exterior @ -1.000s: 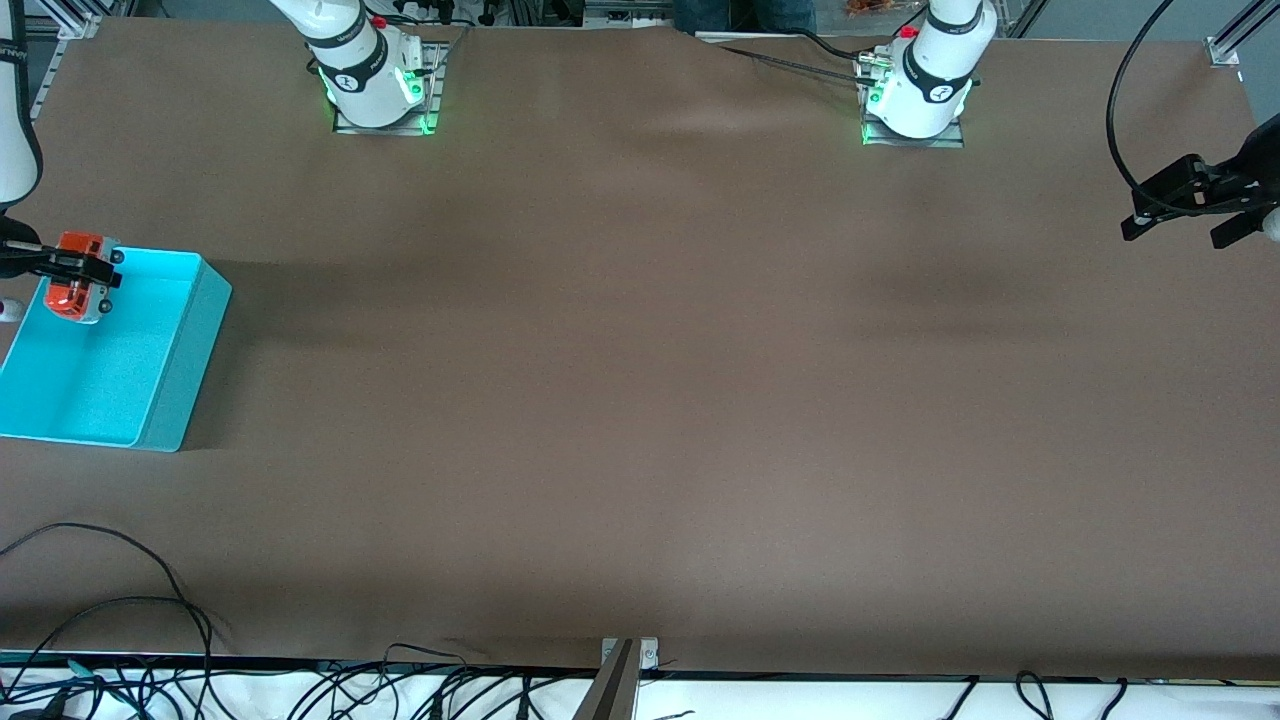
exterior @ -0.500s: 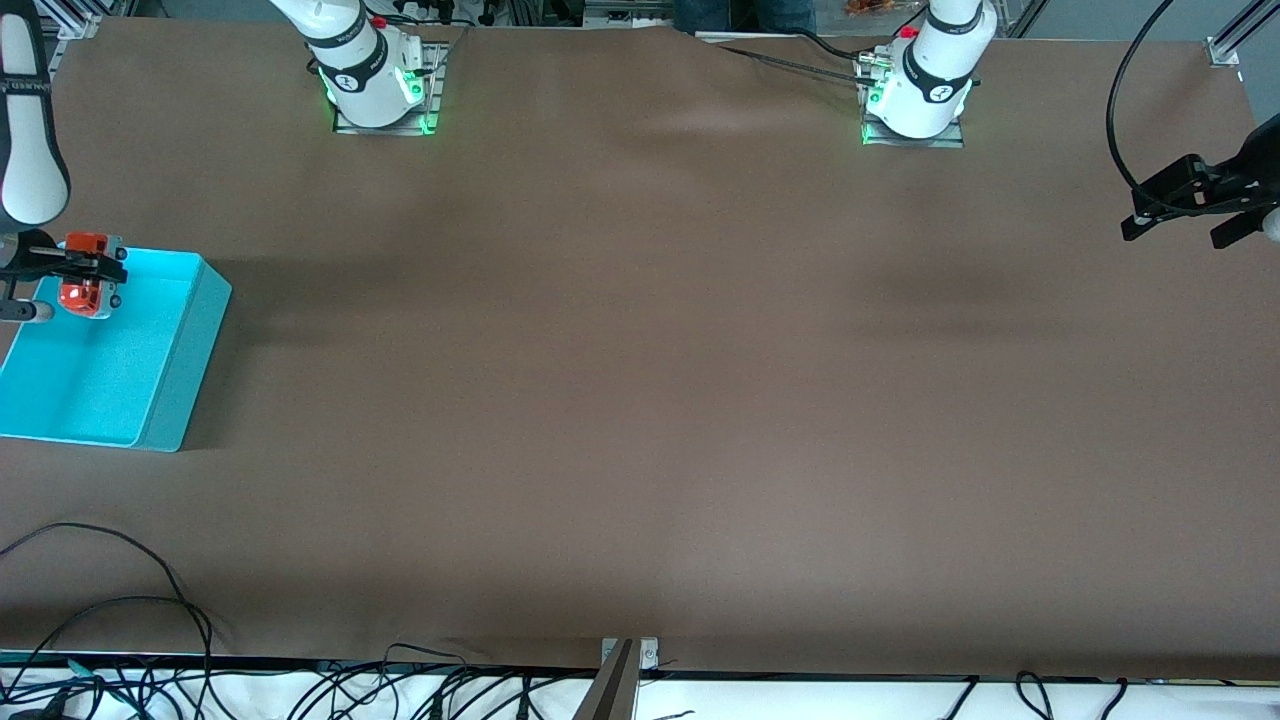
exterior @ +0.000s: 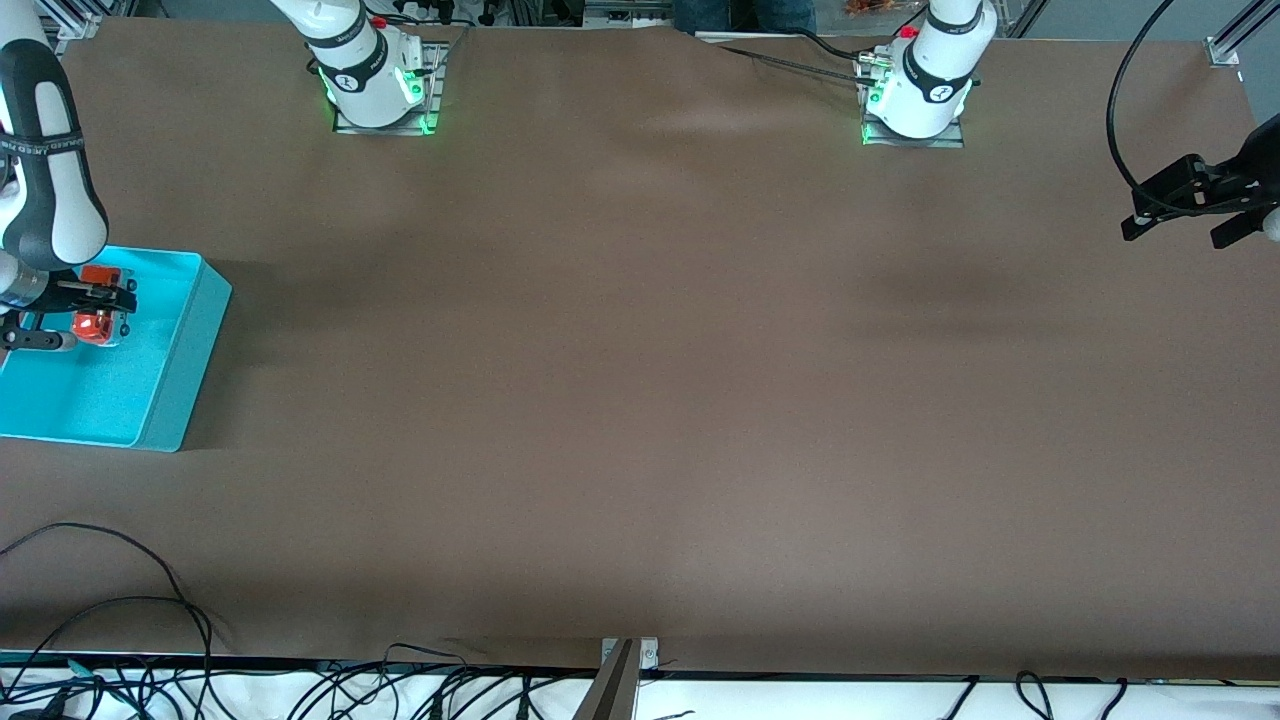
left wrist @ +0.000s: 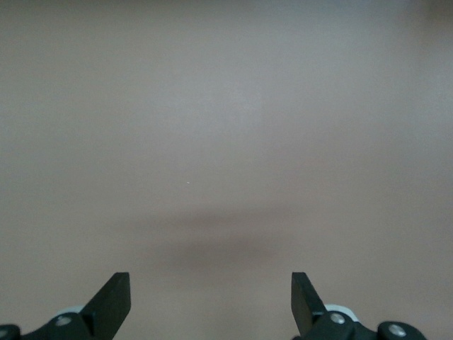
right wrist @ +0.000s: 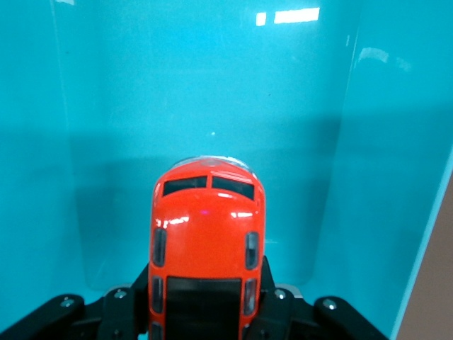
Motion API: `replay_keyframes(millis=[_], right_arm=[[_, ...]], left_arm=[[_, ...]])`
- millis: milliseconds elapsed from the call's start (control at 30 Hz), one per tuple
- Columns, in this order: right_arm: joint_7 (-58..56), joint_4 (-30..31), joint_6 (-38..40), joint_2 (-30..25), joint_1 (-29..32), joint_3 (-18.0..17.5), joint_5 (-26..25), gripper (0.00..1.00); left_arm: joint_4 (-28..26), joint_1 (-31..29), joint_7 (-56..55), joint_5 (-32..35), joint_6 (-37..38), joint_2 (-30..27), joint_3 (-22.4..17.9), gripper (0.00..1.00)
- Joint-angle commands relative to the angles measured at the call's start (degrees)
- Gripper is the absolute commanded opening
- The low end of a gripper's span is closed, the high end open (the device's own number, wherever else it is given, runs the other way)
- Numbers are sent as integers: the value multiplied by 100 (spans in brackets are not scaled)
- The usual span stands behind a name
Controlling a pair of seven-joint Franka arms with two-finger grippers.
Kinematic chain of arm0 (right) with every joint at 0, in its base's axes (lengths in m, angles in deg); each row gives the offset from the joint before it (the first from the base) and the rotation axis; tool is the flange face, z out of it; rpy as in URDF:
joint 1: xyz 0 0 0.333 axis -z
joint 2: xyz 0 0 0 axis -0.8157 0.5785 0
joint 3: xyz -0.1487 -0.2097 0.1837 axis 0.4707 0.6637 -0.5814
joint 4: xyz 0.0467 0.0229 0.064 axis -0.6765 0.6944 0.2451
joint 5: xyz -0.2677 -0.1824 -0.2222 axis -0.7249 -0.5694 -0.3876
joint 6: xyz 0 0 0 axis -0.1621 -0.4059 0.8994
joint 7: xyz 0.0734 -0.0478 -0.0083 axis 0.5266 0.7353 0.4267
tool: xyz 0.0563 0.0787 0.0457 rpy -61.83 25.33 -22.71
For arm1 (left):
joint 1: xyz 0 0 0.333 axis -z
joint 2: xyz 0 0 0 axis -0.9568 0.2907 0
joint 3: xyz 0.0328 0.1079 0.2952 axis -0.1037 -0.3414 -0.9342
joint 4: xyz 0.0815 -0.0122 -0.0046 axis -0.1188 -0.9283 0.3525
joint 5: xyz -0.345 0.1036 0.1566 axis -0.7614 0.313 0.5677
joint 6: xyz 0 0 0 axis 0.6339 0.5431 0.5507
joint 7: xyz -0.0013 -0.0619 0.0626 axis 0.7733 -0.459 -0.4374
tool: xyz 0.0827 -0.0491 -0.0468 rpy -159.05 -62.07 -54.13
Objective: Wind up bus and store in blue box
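one bus (exterior: 97,320) sits gripped in the right gripper's (exterior: 103,298) fingers, over the blue box (exterior: 185,365), near its walls. left gripper (exterior: 1190,205) waits, fingers open, over the tabletop's (exterior: 640,400) edge.

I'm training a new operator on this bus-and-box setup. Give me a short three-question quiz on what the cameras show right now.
1. True or false: the right claw is shut on the bus.
2. What is the bus over? A) bare table B) the blue box C) a robot base
3. What is the left claw doing?

Key:
1. True.
2. B.
3. It waits open and empty above the table at the left arm's end.
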Motion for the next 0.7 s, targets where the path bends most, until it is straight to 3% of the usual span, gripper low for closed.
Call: replay_keyframes(millis=[0,633,667], right_arm=[[-139,-286,-65,343,212,-7,-76,0],[-219,-286,-848,1064,441,-34,3,0],[-218,-286,-848,1064,441,-42,11,4]], left_arm=[[104,-83,-29,106,123,-2,13,100],[113,-110,-38,106,114,-2,31,100],[113,-110,-38,106,114,-2,31,100]])
